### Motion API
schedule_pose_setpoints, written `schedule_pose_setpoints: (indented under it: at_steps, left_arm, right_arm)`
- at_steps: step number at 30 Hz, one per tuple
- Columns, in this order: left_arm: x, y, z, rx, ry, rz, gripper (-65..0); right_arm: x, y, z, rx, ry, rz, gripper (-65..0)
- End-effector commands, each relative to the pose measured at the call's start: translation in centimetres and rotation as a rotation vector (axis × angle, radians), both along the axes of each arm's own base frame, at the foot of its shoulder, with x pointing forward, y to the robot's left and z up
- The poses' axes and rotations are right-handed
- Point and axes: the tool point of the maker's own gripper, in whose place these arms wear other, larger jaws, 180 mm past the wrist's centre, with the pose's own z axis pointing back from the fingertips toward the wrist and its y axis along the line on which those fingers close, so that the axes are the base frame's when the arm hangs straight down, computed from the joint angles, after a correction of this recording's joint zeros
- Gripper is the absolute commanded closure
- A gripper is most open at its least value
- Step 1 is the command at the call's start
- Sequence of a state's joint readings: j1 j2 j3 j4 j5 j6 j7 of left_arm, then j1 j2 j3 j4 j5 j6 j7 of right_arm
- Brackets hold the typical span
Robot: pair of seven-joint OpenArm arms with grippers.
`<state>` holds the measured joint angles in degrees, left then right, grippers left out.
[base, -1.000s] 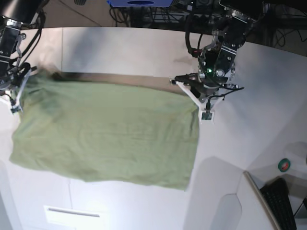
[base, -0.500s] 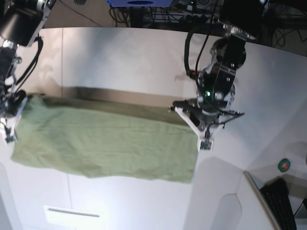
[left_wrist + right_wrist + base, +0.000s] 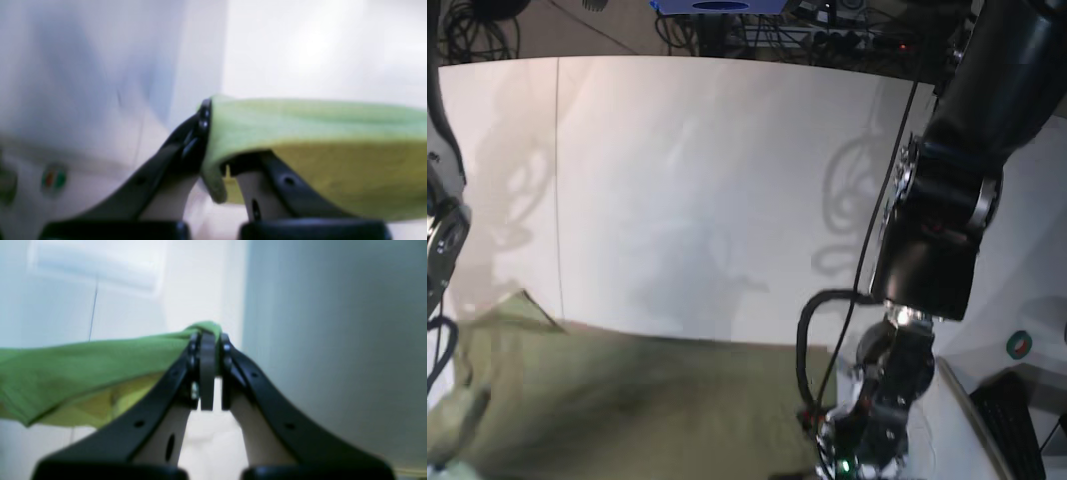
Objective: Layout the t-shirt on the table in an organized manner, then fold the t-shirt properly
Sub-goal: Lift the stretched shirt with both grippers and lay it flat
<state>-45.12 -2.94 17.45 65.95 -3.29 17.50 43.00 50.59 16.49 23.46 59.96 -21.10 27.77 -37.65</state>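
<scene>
The olive-green t-shirt [image 3: 627, 400] lies stretched along the front of the white table [image 3: 677, 150], with its near part out of frame. In the left wrist view my left gripper [image 3: 213, 143] is shut on a shirt edge [image 3: 300, 130], and the cloth hangs between its fingers. In the right wrist view my right gripper [image 3: 206, 350] is shut on a shirt corner [image 3: 100, 356], held a little above the table [image 3: 126, 306]. In the base view the left arm [image 3: 927, 250] stands at the shirt's right end. The right arm [image 3: 439, 235] is at the left edge.
A green and red tape roll [image 3: 1021, 345] and a black keyboard [image 3: 1017, 420] lie to the right, off the table. The roll also shows in the left wrist view [image 3: 53, 175]. Cables and a blue object [image 3: 717, 6] are behind the far edge. A thin seam [image 3: 558, 180] crosses the table.
Both arms have moved toward the table's front edge with the shirt's far edge held. The cloth has come forward with them and now sits lower in the base view.
</scene>
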Motion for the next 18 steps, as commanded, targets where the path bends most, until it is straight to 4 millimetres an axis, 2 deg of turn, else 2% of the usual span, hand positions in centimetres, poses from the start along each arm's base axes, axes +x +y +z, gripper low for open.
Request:
schedule_pose_setpoints:
  at_steps: [1, 2, 4, 5, 6, 7, 8, 10, 12, 14, 18]
  left_arm:
    - [1.2, 1.0, 6.0, -0.015, -0.143, 0.029, 0.0]
    - [1.4, 1.6, 8.8, -0.043, -0.205, 0.042, 0.0]
    - [1.0, 2.3, 12.8, -0.109, -0.302, 0.053, 0.0]
    - [0.6, 2.0, 14.0, -0.152, -0.329, 0.039, 0.0]
    - [0.5, 1.7, 14.3, -0.180, -0.332, 0.021, 0.0]
    - [0.3, 1.4, 13.6, -0.217, -0.315, 0.004, 0.0]
    - [0.0, 1.5, 11.7, -0.242, -0.277, -0.003, 0.0]
    - [-0.8, 1.4, 7.3, -0.276, -0.201, -0.006, 0.0]
    - [-2.0, 1.3, 3.4, -0.280, -0.141, -0.001, 0.0]
    - [-3.6, 1.4, -1.1, -0.278, -0.059, 0.012, 0.0]
    - [-8.4, 2.4, -10.4, -0.246, 0.128, 0.044, 0.0]
  right_arm:
    - [0.3, -1.6, 6.6, -0.047, -0.152, -0.031, 0.0]
    - [0.0, -2.1, 9.2, -0.074, -0.209, -0.044, 0.0]
    - [-2.1, -3.3, 13.2, -0.134, -0.273, -0.101, 0.0]
    - [-3.6, -3.7, 14.2, -0.155, -0.274, -0.139, 0.0]
    - [-4.8, -3.9, 14.0, -0.171, -0.256, -0.168, 0.0]
    - [-6.3, -4.2, 13.4, -0.192, -0.228, -0.198, 0.0]
    - [-7.4, -4.1, 12.0, -0.210, -0.190, -0.214, 0.0]
    - [-8.8, -3.7, 8.1, -0.236, -0.107, -0.207, 0.0]
    - [-9.9, -3.4, 3.0, -0.238, 0.005, -0.188, 0.0]
    - [-10.9, -2.2, -2.3, -0.206, 0.103, -0.154, 0.0]
    - [-14.2, 0.0, -13.6, -0.095, 0.255, -0.083, 0.0]
